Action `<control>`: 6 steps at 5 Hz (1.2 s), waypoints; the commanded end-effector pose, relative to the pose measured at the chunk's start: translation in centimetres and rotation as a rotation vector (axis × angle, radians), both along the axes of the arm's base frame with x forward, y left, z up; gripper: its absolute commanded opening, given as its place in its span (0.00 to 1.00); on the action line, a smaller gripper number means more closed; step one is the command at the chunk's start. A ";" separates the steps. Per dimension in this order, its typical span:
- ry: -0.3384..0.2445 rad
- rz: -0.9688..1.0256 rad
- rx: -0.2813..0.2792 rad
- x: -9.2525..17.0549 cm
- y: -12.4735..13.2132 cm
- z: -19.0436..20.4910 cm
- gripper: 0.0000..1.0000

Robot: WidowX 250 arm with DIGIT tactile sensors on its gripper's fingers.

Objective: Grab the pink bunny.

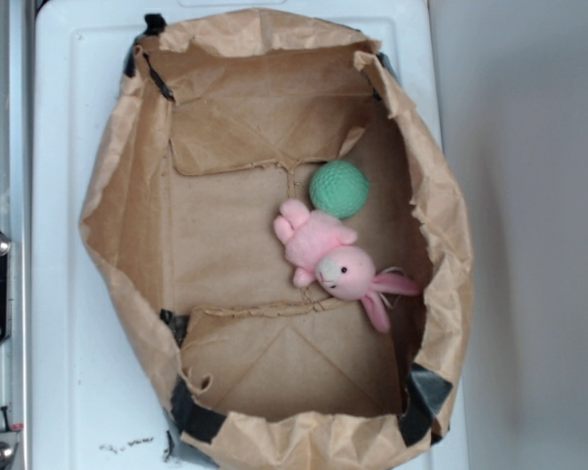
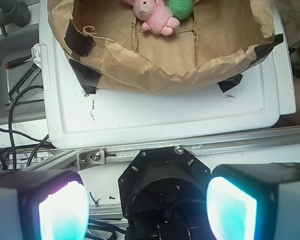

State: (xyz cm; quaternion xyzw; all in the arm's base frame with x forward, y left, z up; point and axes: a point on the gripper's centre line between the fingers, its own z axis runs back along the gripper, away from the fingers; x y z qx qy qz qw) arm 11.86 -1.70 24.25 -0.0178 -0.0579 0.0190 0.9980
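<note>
**Bunny in the bag, end effector away**

The bunny (image 1: 328,259) lies on the floor of an open paper bag (image 1: 127,245), just beside a green ball (image 1: 338,189). The bag sits on a white surface (image 2: 165,115). No writing is readable. The end effector (image 2: 147,207) stands wide apart, empty, outside the bag.

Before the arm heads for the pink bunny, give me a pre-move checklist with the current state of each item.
1. Pink bunny in view, lying on the floor of the brown paper bag: ok.
2. Nothing lies on top of the bunny: ok.
3. Room around it: not ok, the green knitted ball sits right against it and the bag wall is near its ears.
4. Claw open, pads apart, nothing between them: ok.
5. Claw over the bunny: not ok, it is outside the bag, past the white tray.
</note>
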 end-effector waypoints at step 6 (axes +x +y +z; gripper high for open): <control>-0.054 0.022 0.067 11.6 0.1 -4.1 1.00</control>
